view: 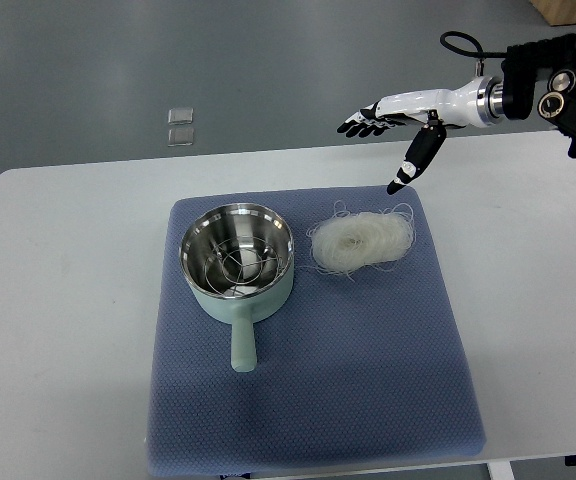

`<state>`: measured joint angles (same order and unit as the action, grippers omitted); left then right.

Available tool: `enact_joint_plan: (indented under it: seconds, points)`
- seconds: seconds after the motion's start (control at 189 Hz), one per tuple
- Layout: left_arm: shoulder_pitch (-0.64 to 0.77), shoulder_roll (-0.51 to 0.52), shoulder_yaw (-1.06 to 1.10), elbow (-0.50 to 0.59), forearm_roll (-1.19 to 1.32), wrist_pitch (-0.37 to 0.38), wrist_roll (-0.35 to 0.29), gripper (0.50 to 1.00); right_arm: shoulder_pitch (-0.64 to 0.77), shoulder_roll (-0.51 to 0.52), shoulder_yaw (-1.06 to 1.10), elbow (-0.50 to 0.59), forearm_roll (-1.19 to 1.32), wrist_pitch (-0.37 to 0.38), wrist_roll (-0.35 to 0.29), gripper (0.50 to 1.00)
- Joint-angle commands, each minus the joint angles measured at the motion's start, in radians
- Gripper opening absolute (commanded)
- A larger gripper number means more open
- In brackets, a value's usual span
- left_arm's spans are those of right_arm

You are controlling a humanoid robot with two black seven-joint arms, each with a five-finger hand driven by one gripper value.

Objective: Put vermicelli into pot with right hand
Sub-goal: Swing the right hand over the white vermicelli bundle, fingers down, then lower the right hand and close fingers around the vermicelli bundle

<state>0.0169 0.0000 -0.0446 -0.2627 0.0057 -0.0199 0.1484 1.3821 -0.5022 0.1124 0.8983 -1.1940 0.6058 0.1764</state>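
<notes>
A nest of white vermicelli (361, 240) lies on the blue mat (308, 400), right of the pot. The pale green pot (237, 262) has a steel inside and its handle points toward me. A few loose strands lie inside it. My right hand (388, 135) comes in from the upper right and hovers above and behind the vermicelli. Its fingers are spread and hold nothing, the thumb pointing down toward the mat's far right corner. The left arm does not show.
The mat lies on a white table (58, 300). Two small clear squares (180, 127) sit on the grey floor beyond the table's far edge. The right arm's black forearm (558, 90) fills the top right corner.
</notes>
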Motion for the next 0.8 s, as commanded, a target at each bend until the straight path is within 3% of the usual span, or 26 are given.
enact_joint_plan:
  seconds: [0.0,0.122,0.291,0.54,0.794]
  points:
    - [0.0,0.0,0.0,-0.001,0.0,0.0,0.0,1.0,0.118,0.004,-0.142,0.011,-0.01,0.005,-0.002,0.952]
    - [0.0,0.0,0.0,-0.003,0.0,0.0,0.0,1.0,0.163,0.025,-0.192,0.042,-0.01,0.005,-0.008,0.952]
    - [0.0,0.0,0.002,0.002,-0.001,0.0,0.0,1.0,0.163,0.085,-0.197,0.045,-0.004,0.005,-0.064,0.952]
    - [0.0,0.0,0.0,-0.001,-0.001,0.0,0.0,1.0,0.08,0.145,-0.183,0.022,0.014,0.005,-0.097,0.952]
    - [0.0,0.0,0.0,0.002,-0.001,0.002,0.0,1.0,-0.029,0.194,-0.178,-0.038,0.01,-0.075,-0.103,0.952]
